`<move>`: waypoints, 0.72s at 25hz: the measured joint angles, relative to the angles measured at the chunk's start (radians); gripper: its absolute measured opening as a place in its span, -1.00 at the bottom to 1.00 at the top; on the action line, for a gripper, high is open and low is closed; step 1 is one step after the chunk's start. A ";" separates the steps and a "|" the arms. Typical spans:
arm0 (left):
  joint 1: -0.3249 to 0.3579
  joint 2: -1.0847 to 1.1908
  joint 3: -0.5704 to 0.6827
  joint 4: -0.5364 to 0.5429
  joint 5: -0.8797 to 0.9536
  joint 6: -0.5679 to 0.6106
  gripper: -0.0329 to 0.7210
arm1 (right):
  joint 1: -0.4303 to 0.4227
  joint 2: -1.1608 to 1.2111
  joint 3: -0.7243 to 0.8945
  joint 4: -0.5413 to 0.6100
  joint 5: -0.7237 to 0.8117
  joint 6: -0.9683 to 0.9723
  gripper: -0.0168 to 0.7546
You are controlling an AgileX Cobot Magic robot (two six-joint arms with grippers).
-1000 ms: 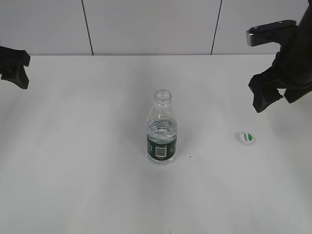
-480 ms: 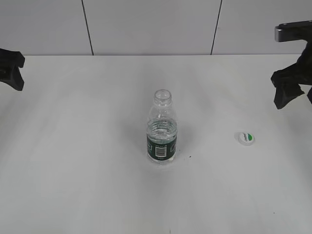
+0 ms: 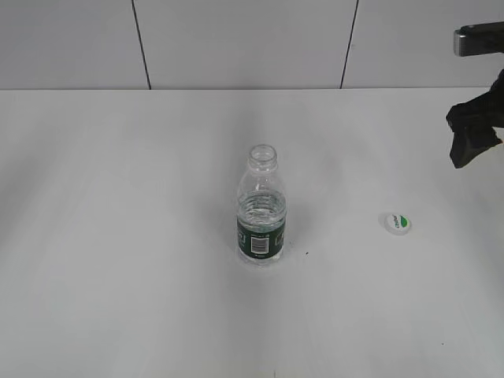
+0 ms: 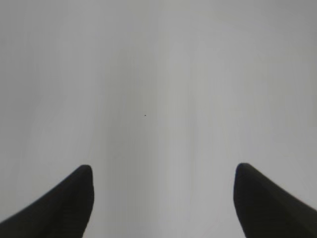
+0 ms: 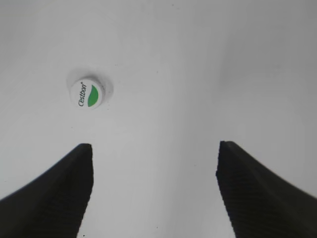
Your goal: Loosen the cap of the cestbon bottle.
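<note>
The cestbon bottle (image 3: 261,213) stands upright at the middle of the white table with its neck open and no cap on it. The white cap (image 3: 396,223) with the green leaf mark lies on the table to the bottle's right; it also shows in the right wrist view (image 5: 87,93). My right gripper (image 3: 473,142) hangs at the far right edge, above and right of the cap, open and empty (image 5: 154,148). My left gripper (image 4: 163,171) is open and empty over bare table; it is out of the exterior view.
The white table (image 3: 142,197) meets a white panelled wall (image 3: 236,43) at the back. Nothing else stands on the table.
My right gripper has drawn back to the right and slightly up, away from the cap. My left gripper has left the exterior view at the left edge. Bottle and cap have not moved.
</note>
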 joint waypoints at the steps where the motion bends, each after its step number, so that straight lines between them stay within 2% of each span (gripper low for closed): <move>1: 0.000 -0.026 0.000 -0.002 0.015 0.000 0.48 | 0.000 -0.009 0.000 0.000 0.000 0.000 0.58; 14: 0.000 -0.451 0.000 -0.001 0.223 0.000 0.48 | 0.000 -0.150 0.000 0.000 0.017 0.000 0.58; 18: 0.000 -0.641 0.027 -0.001 0.234 0.000 0.48 | 0.000 -0.194 0.000 0.000 0.021 0.000 0.58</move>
